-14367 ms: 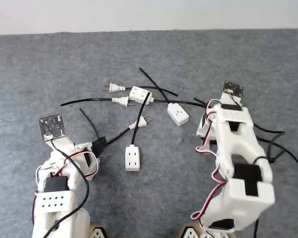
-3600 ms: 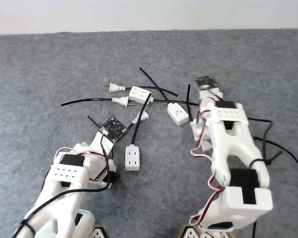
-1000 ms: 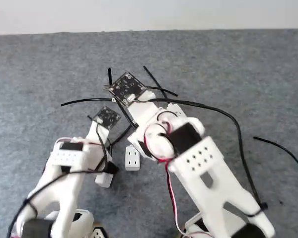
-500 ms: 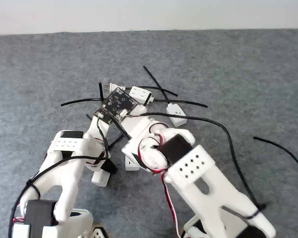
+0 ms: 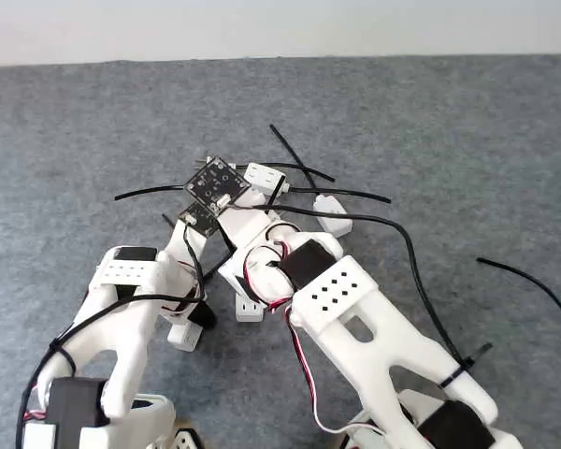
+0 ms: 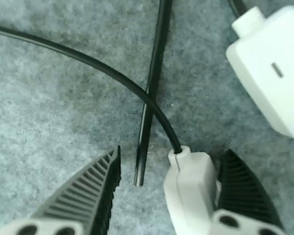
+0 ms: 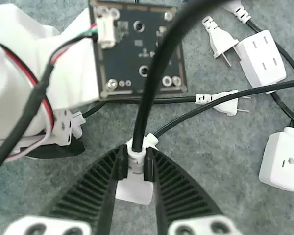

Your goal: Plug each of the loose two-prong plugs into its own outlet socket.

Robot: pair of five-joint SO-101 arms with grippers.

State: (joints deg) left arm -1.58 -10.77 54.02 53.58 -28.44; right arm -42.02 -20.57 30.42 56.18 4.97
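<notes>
- High view: the white-shelled left arm (image 5: 131, 299) and the white-shelled right arm (image 5: 365, 327) are leaning in together over the middle of the grey felt tabletop (image 5: 467, 122). A white rectangular outlet socket (image 5: 265, 176) is lying just beyond their wrists. A second white socket (image 5: 333, 215) is lying beside the right arm, and a third white socket (image 5: 250, 309) is showing partly between the two arms.
- Left wrist view: the left gripper (image 6: 171, 159) is hovering low over the felt with its ribbed black fingers (image 6: 95, 186) spread wide. A white outlet socket on a thin black cord (image 6: 191, 186) is lying between them, close against one finger. The cut end of a loose black cord (image 6: 142, 147) is lying in the same gap, and a white slotted socket block (image 6: 277, 68) is lying near.
- Right wrist view: the right gripper (image 7: 134, 154) is pinching a white collared plug on a thick black cable (image 7: 134, 191) between its fingers (image 7: 100, 191). Just beyond, the left arm's square dark circuit board (image 7: 137, 54) is showing. Two free white two-prong plugs (image 7: 218, 44) (image 7: 224, 100) are lying on the felt beside a white two-outlet socket (image 7: 262, 56).
</notes>
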